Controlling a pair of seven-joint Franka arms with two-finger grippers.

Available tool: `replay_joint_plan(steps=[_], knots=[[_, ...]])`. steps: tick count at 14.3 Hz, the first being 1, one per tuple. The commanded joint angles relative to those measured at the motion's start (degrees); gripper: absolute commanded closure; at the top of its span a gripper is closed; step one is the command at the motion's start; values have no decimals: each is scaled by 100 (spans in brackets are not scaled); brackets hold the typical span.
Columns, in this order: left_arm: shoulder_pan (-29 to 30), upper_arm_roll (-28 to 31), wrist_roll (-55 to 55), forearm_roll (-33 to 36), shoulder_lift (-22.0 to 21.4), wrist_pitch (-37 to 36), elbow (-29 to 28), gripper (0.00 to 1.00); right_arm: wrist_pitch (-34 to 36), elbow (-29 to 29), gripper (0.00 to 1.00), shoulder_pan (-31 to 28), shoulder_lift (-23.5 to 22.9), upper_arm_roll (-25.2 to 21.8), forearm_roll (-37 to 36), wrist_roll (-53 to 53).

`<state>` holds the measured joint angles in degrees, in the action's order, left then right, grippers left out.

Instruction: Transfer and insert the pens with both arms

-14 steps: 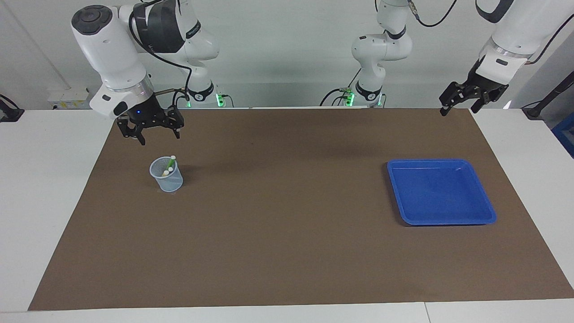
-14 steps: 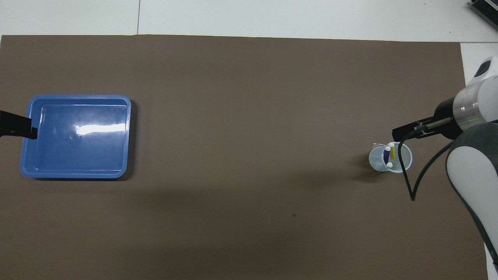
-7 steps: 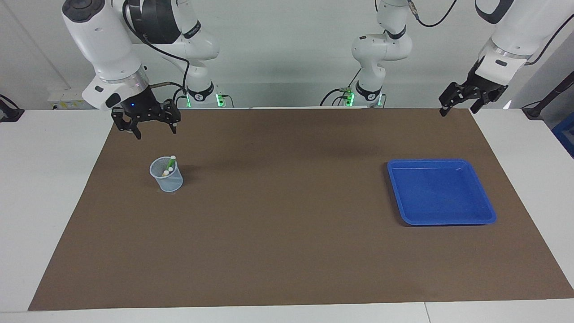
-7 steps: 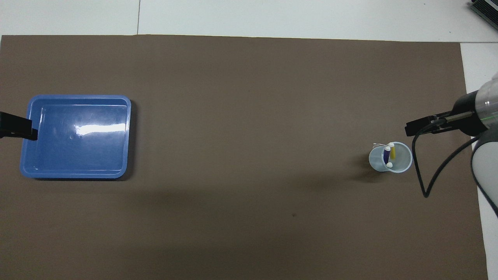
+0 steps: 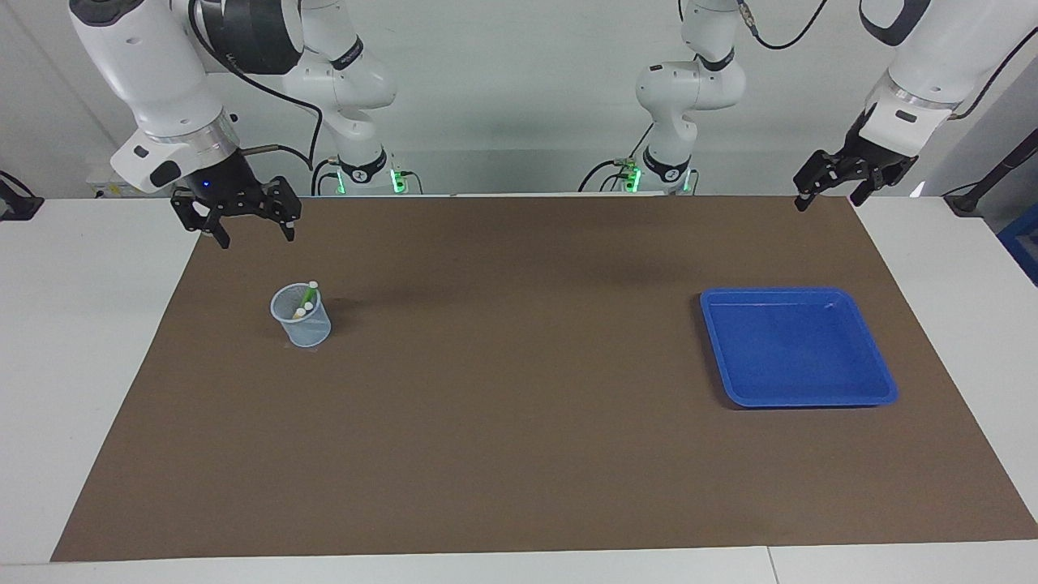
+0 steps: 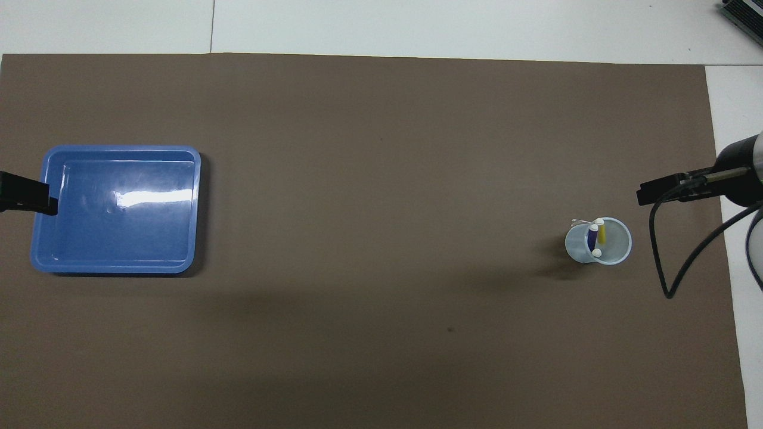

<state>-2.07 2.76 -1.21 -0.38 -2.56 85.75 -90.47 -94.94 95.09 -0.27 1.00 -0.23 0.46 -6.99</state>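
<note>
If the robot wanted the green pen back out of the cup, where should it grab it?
Probably by the pale cap end of the slim green marker pen, coming straight down from above. It leans in the clear plastic cup, and only that top end pokes above the rim.

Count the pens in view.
3, all standing in the cup: green pen, purple pen, yellow pen. None in the tray.
</note>
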Motion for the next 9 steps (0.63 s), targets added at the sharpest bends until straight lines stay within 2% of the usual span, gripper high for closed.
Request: replay_joint_plan(steps=[1, 9], knots=[[-162, 137, 60, 117, -149, 109, -164, 0, 116, 9, 0, -52, 22, 23, 130, 75], [-144, 119, 51, 117, -149, 109, -155, 0, 151, -78, 0, -69, 23, -30, 139, 75]])
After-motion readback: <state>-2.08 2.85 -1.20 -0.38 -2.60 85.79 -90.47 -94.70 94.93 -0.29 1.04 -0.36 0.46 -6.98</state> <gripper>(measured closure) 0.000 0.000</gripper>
